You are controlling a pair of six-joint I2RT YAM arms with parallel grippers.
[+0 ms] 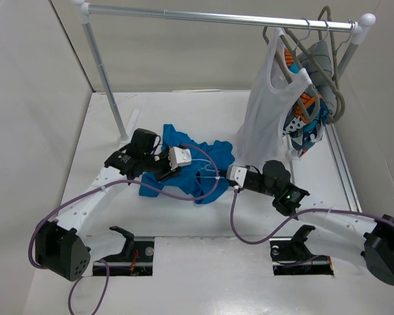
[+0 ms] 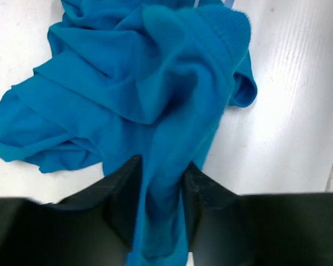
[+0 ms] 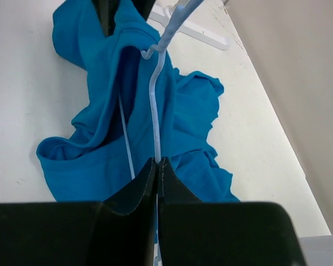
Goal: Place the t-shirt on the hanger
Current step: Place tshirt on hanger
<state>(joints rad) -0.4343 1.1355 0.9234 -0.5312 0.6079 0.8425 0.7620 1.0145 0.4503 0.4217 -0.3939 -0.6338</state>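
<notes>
The bright blue t-shirt (image 1: 184, 180) lies crumpled on the white table between my two grippers. My left gripper (image 1: 192, 169) is closing on a fold of the t-shirt (image 2: 127, 72), and the cloth runs down between its fingers (image 2: 197, 191). My right gripper (image 1: 222, 176) is shut on the thin pale wire hanger (image 3: 154, 105). The wire runs from its fingertips up over the t-shirt (image 3: 100, 160) to a small bend near the collar. A second wire of the hanger lies on the cloth to the left. Most of the hanger is hidden in the top view.
A clothes rail (image 1: 217, 16) spans the back, with its left post (image 1: 105, 72). At its right end hang a white tank top (image 1: 266, 111), an orange-and-blue patterned garment (image 1: 303, 115) and grey hangers (image 1: 329, 72). Two black stands (image 1: 126, 239) (image 1: 301, 239) sit at the near edge.
</notes>
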